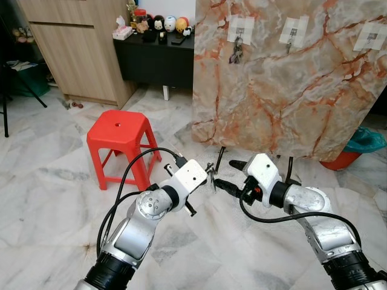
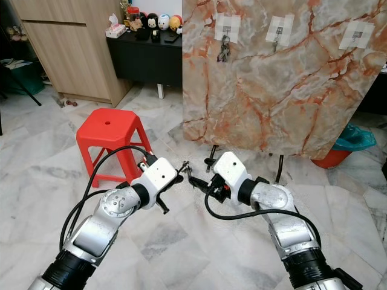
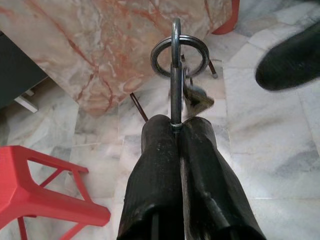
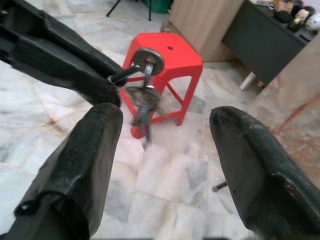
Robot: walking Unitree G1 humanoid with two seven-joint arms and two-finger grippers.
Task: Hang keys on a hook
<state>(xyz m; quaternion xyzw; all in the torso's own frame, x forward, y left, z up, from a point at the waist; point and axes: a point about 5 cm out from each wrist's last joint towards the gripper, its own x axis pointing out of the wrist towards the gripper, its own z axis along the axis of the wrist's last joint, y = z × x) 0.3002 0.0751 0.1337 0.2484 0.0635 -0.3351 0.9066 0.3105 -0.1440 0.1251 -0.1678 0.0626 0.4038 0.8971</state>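
A bunch of keys (image 1: pixel 211 176) on a steel ring (image 3: pixel 180 54) hangs low over the floor, between my two grippers. My left gripper (image 3: pixel 176 127) is shut on the ring's metal clip, with the keys dangling beyond its tips. Just to the right, my right gripper (image 1: pixel 228 174) faces the keys (image 4: pixel 144 102) and stands open, one finger (image 4: pixel 95 135) on each side and apart from them. Behind stands a marble board (image 1: pixel 284 90) with three hooks on white pads: the left hook (image 1: pixel 240 31) carries another bunch of keys (image 1: pixel 235 54), while the middle hook (image 1: pixel 293 35) and right hook (image 1: pixel 370 37) are bare.
A red plastic stool (image 1: pixel 121 134) stands to the left on the marble floor. A wooden cabinet (image 1: pixel 78 42) and a black sideboard (image 1: pixel 154 57) with toys line the back. A red basin with a teal bag (image 1: pixel 357 148) sits at the board's right foot.
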